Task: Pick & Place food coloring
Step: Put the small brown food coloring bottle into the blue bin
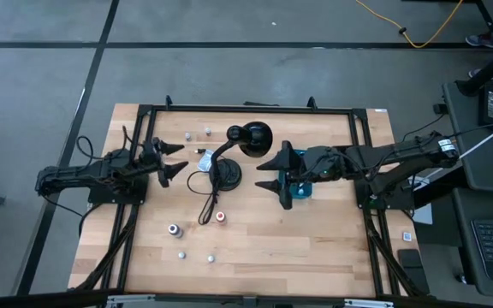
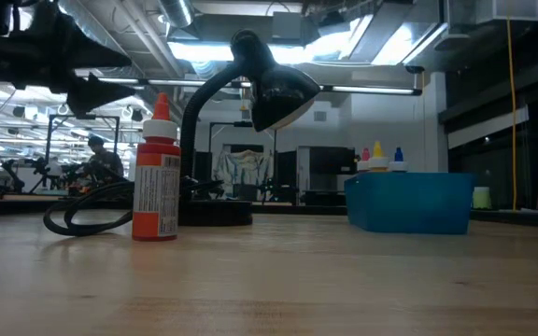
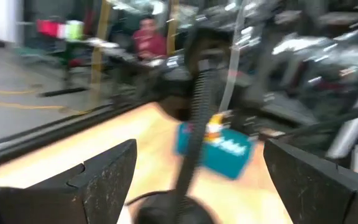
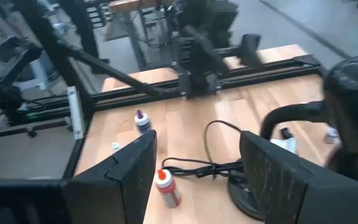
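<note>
Lamp (image 1: 245,141) mid-tabletop (image 1: 315,239) between our arms | red-capped bottle (image 1: 220,216) by its cord, others scattered, some in teal box (image 1: 305,190) | left tool (image 1: 171,160) wide open, empty | right tool (image 1: 274,174) parted over box, empty | front tabletop open

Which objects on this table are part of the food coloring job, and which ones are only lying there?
Part of the job:
- red-capped bottle
- purple-capped bottle
- two small bottles near the front edge
- small bottles behind the lamp
- teal box with bottles in it

Only lying there:
- black desk lamp
- its cable
</note>
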